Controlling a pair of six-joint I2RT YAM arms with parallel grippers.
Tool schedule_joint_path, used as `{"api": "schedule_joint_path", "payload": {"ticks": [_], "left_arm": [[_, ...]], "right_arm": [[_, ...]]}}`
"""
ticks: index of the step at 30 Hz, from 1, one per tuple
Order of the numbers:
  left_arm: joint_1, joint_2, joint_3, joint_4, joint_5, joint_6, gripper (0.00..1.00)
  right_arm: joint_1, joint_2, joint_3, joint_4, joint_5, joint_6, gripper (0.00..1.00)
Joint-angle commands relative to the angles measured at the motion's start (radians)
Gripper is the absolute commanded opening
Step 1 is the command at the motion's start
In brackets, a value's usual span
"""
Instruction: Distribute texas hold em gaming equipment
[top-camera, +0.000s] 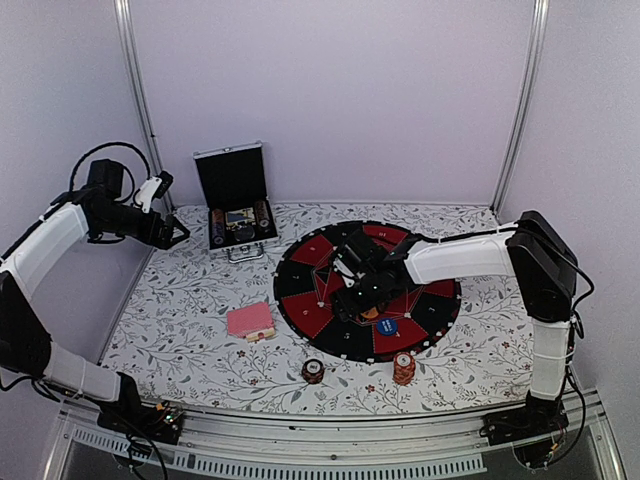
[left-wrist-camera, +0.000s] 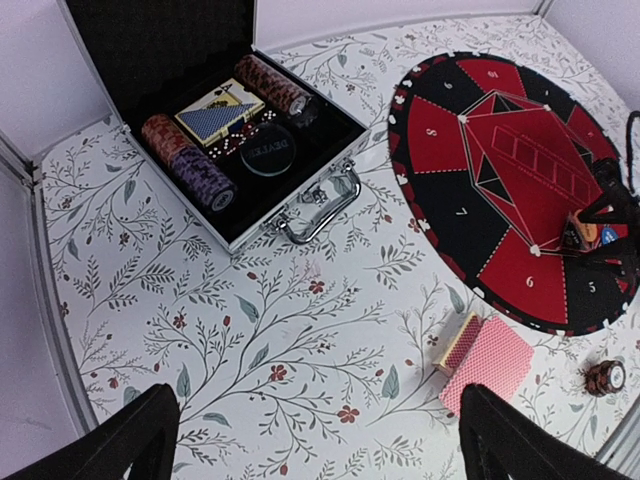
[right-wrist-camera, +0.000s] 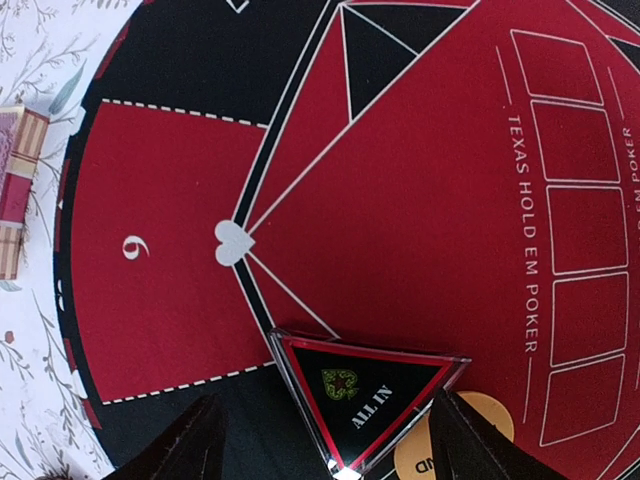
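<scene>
Cards (top-camera: 250, 321): deck on desk (top-camera: 190, 320) just left of mat (top-camera: 312, 250), chip stacks (top-camera: 404, 368) by its near edge | we judge cards light, slick; pinch long edges | left jaws released, empty | right jaws flank ALL IN token (right-wrist-camera: 365, 395); grip we cannot tell

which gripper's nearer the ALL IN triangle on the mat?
Right. The right gripper hangs directly over the ALL IN triangle, fingers either side of it. The left gripper is off the mat, far to the left rear, beside the chip case.
</scene>
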Motion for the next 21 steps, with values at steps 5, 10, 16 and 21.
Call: {"api": "schedule_joint_path", "payload": {"ticks": [5, 10, 16, 21], "left_arm": [[0.01, -0.022, 0.014, -0.019, 0.03, 0.01, 1.0], [0.01, -0.03, 0.015, -0.019, 0.029, 0.01, 1.0], [0.01, -0.032, 0.019, -0.019, 0.028, 0.008, 1.0], [0.01, -0.032, 0.024, -0.019, 0.03, 0.007, 1.0]], "right_arm": [[-0.003, -0.038, -0.08, 0.024, 0.012, 0.035, 0.75], [-0.001, -0.026, -0.075, 0.032, -0.006, 0.038, 0.73], [0.014, 0.013, -0.027, 0.018, -0.001, 0.016, 0.67], [0.02, 0.042, 0.001, 0.008, -0.004, 0.005, 0.62]]}}
